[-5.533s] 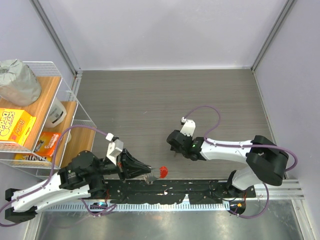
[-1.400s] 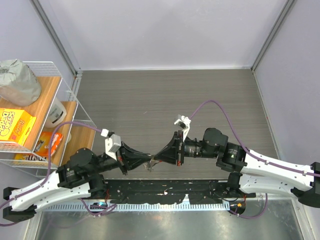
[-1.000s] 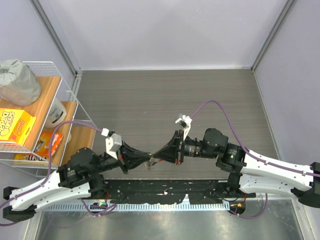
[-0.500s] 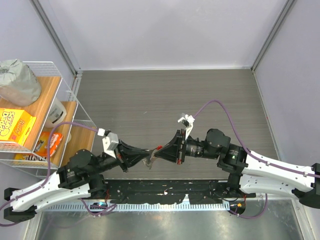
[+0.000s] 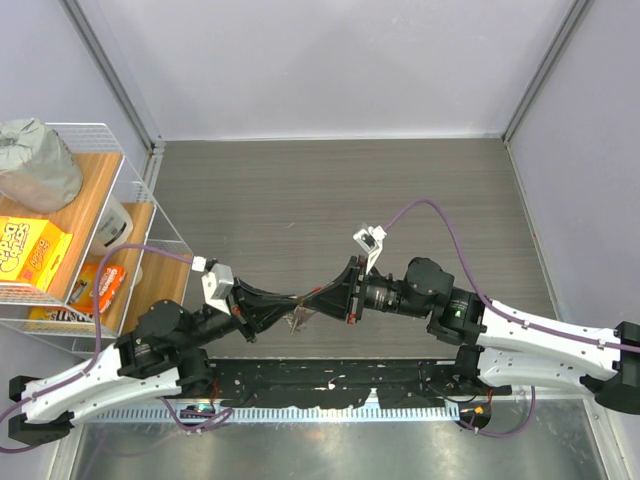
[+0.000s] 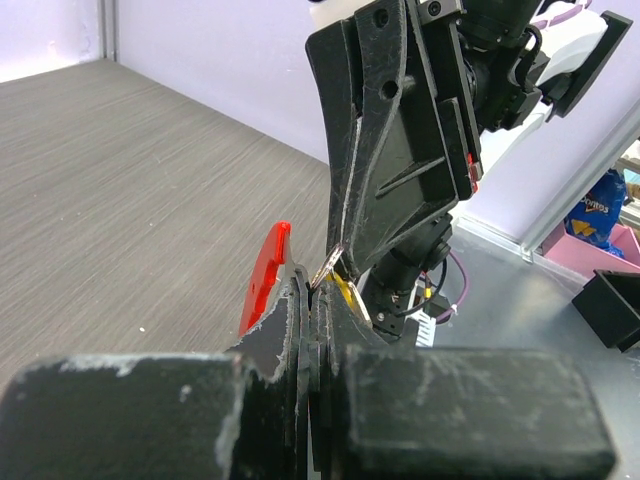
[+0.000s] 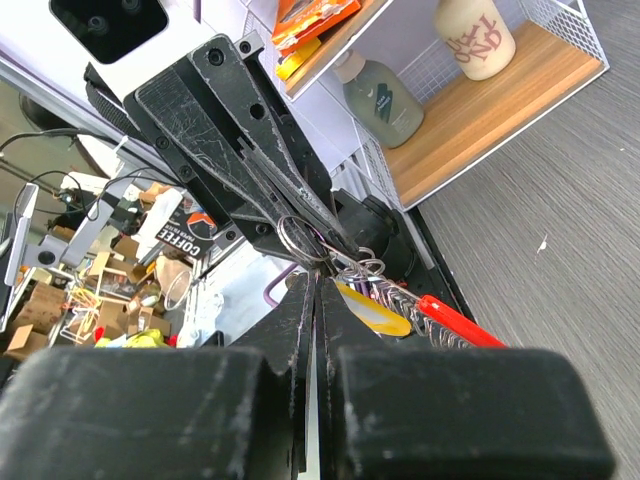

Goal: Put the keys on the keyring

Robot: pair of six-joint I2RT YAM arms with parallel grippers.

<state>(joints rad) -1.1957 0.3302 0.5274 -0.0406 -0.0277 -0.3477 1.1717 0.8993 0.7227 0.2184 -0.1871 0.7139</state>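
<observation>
My two grippers meet tip to tip above the table. The left gripper (image 5: pixel 298 301) (image 6: pixel 312 287) is shut on the keyring: its thin silver ring (image 7: pixel 298 238) sits pinched in the left fingers. The wire links (image 7: pixel 395 296) and the red plastic piece (image 7: pixel 462 322) (image 6: pixel 265 276) hang off it. The right gripper (image 5: pixel 314 296) (image 7: pixel 317 276) is shut on the key, whose yellow tag (image 7: pixel 372 309) (image 6: pixel 348 291) sticks out beside its fingertip. The key's metal end (image 6: pixel 330 267) touches the ring area; whether it is threaded is hidden.
A white wire shelf rack (image 5: pixel 140 215) stands at the left with a yellow box (image 5: pixel 30 250), a grey bag (image 5: pixel 35 165) and an orange packet (image 5: pixel 95 285). A black rail (image 5: pixel 330 382) runs along the near edge. Walls close the back and right.
The right gripper has risen and turned a lot to meet the left, and the left gripper has moved only a little. The left stayed shut; the right, partly open before, has closed.
</observation>
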